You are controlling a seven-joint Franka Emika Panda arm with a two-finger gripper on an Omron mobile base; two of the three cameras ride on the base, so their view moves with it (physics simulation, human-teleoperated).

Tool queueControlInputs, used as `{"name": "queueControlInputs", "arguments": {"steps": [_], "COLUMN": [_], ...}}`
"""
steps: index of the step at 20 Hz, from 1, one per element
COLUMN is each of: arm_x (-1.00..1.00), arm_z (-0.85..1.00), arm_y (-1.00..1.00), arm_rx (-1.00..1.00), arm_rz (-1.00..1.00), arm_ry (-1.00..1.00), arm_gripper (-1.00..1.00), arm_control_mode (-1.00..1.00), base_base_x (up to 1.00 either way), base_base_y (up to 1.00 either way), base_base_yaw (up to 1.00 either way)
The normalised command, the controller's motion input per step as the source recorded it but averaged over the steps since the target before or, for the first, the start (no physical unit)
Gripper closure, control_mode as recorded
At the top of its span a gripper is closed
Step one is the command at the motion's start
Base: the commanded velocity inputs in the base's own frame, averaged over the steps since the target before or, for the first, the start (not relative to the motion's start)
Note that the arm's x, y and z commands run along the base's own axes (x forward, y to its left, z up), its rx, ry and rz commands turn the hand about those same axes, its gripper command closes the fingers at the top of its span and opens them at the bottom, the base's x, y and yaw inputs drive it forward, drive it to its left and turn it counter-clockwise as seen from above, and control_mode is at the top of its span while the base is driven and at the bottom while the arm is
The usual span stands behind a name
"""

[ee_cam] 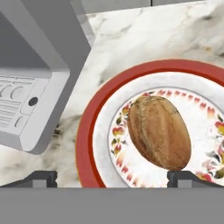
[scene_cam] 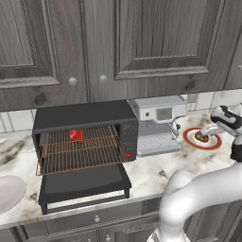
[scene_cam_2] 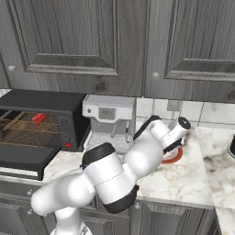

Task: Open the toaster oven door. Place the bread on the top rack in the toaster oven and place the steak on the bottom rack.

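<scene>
The black toaster oven [scene_cam: 82,116] stands on the counter with its door [scene_cam: 85,182] folded down flat in front. Inside, coppery wire racks [scene_cam: 78,153] show, and the red steak [scene_cam: 76,135] lies toward the back on them; which rack bears it I cannot tell. The bread [ee_cam: 159,131], a brown oval loaf, rests on a red-rimmed plate [ee_cam: 87,140] to the right of the coffee machine. My gripper [ee_cam: 113,179] hovers just above that plate, open, with the bread lying ahead nearer its right fingertip. From the left base view the gripper [scene_cam: 208,132] hangs over the plate [scene_cam: 189,139].
A silver-white coffee machine [scene_cam: 158,127] stands between the oven and the plate, close to my hand. A pale round dish [scene_cam: 7,191] lies at the counter's left front. Dark wall cabinets [scene_cam: 142,42] hang overhead. The counter edge runs just in front of the lowered door.
</scene>
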Motion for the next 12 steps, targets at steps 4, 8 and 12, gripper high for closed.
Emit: {"name": "queueControlInputs", "arguments": {"steps": [4,8,12], "arm_x": [0.12,0.14,0.11], "arm_z": [-0.04,-0.12,-0.16], "arm_y": [-0.01,0.00,0.00], "arm_rx": [0.00,0.00,0.00], "arm_rz": [0.01,0.01,0.01], "arm_ry": [0.06,0.03,0.00], "arm_gripper": [-1.00,-1.00,-1.00], "arm_control_mode": [-1.00,-1.00,-1.00], "base_base_x": [0.00,0.00,0.00], "base_base_y": [0.00,0.00,0.00], "base_base_yaw": [0.00,0.00,0.00]}}
